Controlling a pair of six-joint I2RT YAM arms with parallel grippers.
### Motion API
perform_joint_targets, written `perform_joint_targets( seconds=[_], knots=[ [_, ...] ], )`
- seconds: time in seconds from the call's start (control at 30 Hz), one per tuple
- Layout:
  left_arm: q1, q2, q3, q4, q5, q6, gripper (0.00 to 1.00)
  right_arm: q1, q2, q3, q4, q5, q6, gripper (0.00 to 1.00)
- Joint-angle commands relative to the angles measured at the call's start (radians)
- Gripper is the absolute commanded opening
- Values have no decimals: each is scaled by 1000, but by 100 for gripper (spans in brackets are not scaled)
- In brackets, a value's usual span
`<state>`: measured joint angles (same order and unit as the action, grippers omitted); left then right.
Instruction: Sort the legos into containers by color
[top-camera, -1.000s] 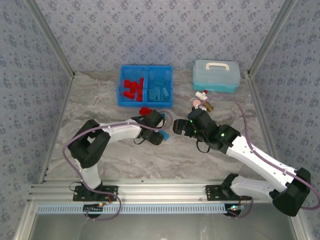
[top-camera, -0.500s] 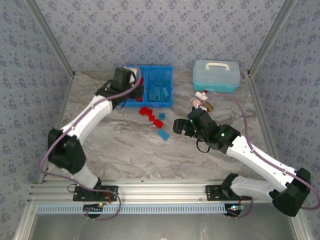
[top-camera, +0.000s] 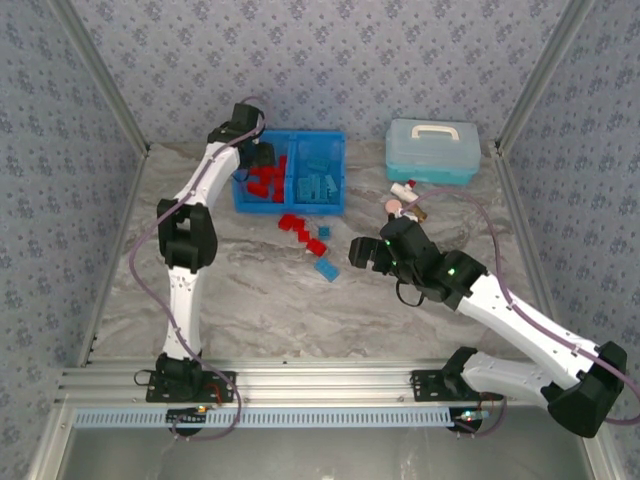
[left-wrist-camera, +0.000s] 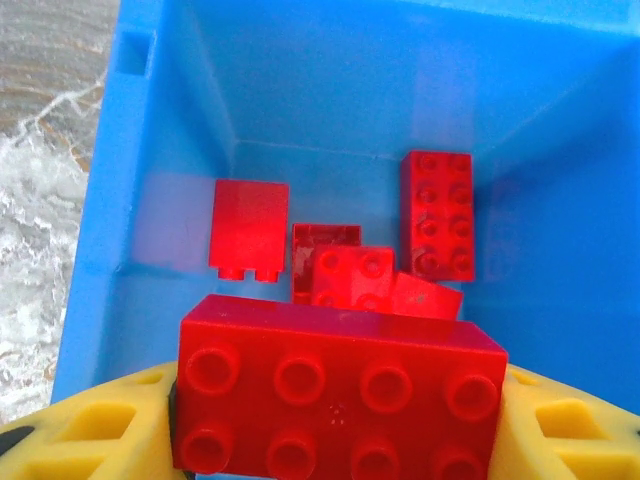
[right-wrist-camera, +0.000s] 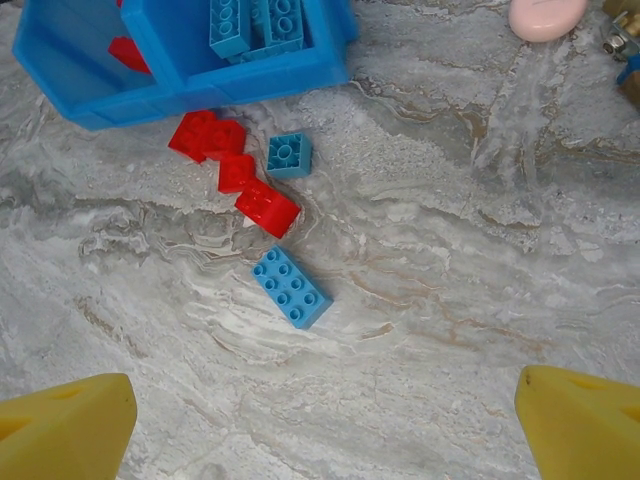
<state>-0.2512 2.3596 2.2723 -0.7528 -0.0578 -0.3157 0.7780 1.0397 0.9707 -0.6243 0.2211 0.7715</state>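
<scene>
- Since 1 second ago the left arm (top-camera: 185, 235) has swung off its low crouch over the loose pile at mid-table. It's now stretched right out over the bright blue open-topped plastic bin (top-camera: 290, 208), above the left of its 2 compartments.
- That left compartment already holds several red bricks (left-wrist-camera: 437, 212), and the right one holds light blue bricks (top-camera: 318, 182). So red is arriving on the correct side.
- The left gripper (top-camera: 258, 157) is pinching a bright red 2-by-4 studded plastic brick (left-wrist-camera: 340, 395) by its ends, directly above the compartment floor. It's not let go yet, and a drop looks like all that remains for this one.
- The right gripper (right-wrist-camera: 320, 420) has barely budged. Its jaws are spread wide with nothing between them, hovering over the marble tabletop (right-wrist-camera: 450, 300).
- Ahead of it lies a long light blue brick (right-wrist-camera: 291, 288), the nearest piece.
- Further on, a small light blue brick (right-wrist-camera: 289, 155) sits just beside about 4 loose red bricks (right-wrist-camera: 222, 145) at the bin's front wall.
</scene>
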Motion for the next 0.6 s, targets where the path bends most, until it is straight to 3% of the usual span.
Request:
perform_joint_targets(
  seconds=[0.0,0.23,0.4,0.57],
  knots=[
    [4,-10,54,-82,66,-20,66,-6,5,3,-22,23,16,100],
    [-9,-147,-32,-45,112,-15,82,-21,95,17,9,-26,-33,100],
    [-14,-296,-105,-35,130,-20,84,-26,180,78,5,-59,-133,100],
    [-32,-567,-295,42,164,-9,85,-28,309,115,83,-147,-368,100]
  ],
)
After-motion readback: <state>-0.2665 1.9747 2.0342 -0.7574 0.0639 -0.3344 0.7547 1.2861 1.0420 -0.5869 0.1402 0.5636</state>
